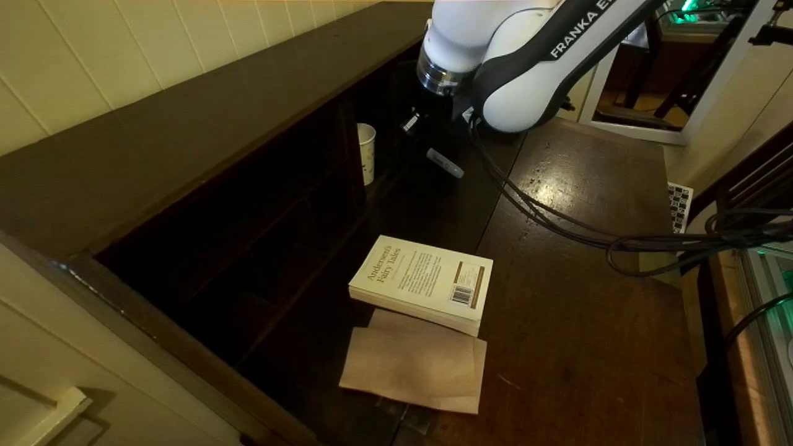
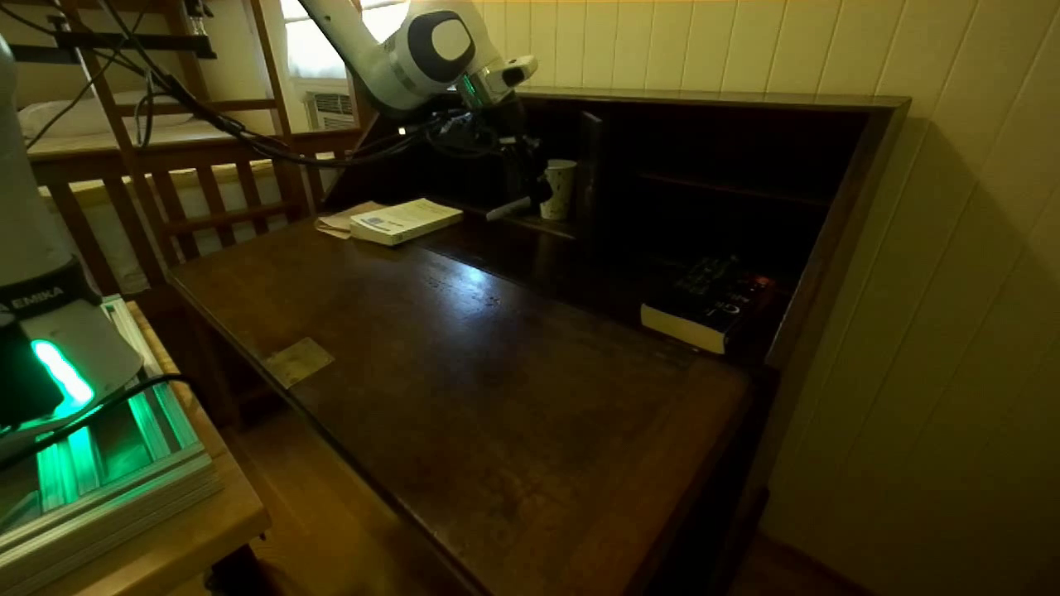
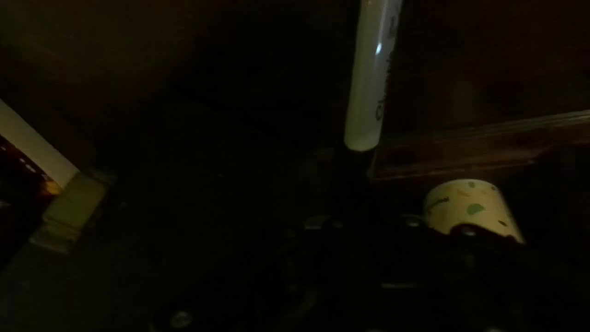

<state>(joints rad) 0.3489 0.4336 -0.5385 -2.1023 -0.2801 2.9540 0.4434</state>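
Observation:
A grey marker (image 1: 445, 163) with dark lettering juts out at a slant from my gripper (image 1: 424, 137); the same marker (image 2: 508, 208) shows in both exterior views. In the wrist view the barrel of the marker (image 3: 371, 83) points away, and its dark end sits between the fingers of my gripper (image 3: 352, 198), which are shut on it. Deep shadow hides the exact contact. Close beside the gripper stands an upright paper cup (image 2: 558, 190) with small coloured spots. The lower right of the wrist view has the cup (image 3: 472, 205) partly behind the gripper's dark linkage.
A cream paperback (image 1: 427, 282) lies beside folded brown paper (image 1: 415, 365) on the wooden desk (image 2: 464, 397). Inside the desk's cubby area a thick black book (image 2: 704, 302) lies near the side wall. An upright divider (image 2: 590, 165) rises next to the cup. Cables (image 1: 557, 220) hang from the arm.

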